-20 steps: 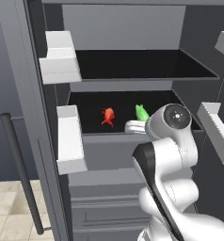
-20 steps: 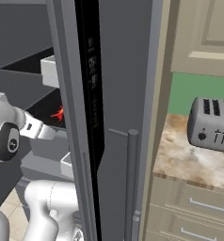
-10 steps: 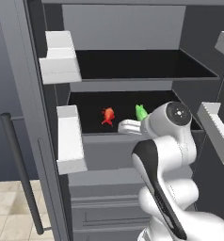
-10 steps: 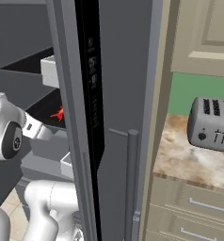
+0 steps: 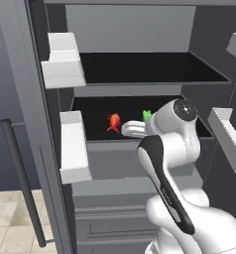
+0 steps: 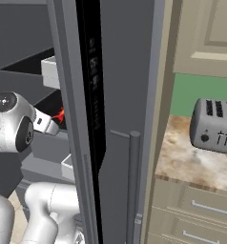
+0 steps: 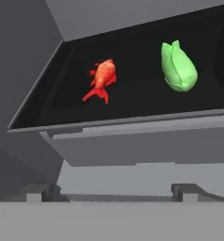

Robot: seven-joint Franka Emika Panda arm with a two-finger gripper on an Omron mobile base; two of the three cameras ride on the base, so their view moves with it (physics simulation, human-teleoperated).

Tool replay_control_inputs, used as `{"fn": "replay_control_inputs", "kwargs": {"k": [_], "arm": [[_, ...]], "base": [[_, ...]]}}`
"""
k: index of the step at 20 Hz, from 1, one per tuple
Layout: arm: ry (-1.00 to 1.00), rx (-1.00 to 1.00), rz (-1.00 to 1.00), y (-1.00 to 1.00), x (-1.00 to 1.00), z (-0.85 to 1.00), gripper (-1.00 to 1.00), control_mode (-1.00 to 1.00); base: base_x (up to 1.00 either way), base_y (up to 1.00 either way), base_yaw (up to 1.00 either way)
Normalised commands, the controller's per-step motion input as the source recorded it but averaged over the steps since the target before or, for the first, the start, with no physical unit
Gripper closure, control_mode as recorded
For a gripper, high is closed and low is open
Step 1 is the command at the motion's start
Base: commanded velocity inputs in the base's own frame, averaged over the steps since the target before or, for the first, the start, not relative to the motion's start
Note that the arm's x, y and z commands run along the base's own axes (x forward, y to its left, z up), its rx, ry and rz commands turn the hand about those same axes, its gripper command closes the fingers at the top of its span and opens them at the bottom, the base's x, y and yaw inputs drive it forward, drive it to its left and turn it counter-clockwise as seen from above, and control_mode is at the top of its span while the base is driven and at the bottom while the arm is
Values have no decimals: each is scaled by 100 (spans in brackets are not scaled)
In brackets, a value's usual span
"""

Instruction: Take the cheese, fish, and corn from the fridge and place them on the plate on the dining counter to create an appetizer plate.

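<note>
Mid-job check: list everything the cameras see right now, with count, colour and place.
fridge: 1, grey, open, black shelves
door bins: white, on both doors
bar handles: 2, dark, one on each door
fish: 1, red-orange, lower black shelf, left of the corn
corn: 1, green husk, same shelf
toaster: 1, grey, on marbled counter right of fridge
arm: 1, white, reaching toward lower shelf
gripper: 1, dark tips, open, before the shelf edge, holding nothing
</note>
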Motion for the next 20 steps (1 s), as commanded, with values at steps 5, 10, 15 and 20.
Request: {"fn": "replay_control_inputs", "kwargs": {"k": [5, 10, 15, 20], "arm": [[-3, 0, 0, 0, 59, -17, -100, -100], [-8, 0, 0, 2, 48, -31, -100, -100], [-3, -2, 0, 14, 52, -32, -100, -100], [1, 0, 0, 22, 54, -4, -100, -100]], "base": [[0, 0, 0], [0, 0, 0], [0, 0, 0], [0, 0, 0]]}}
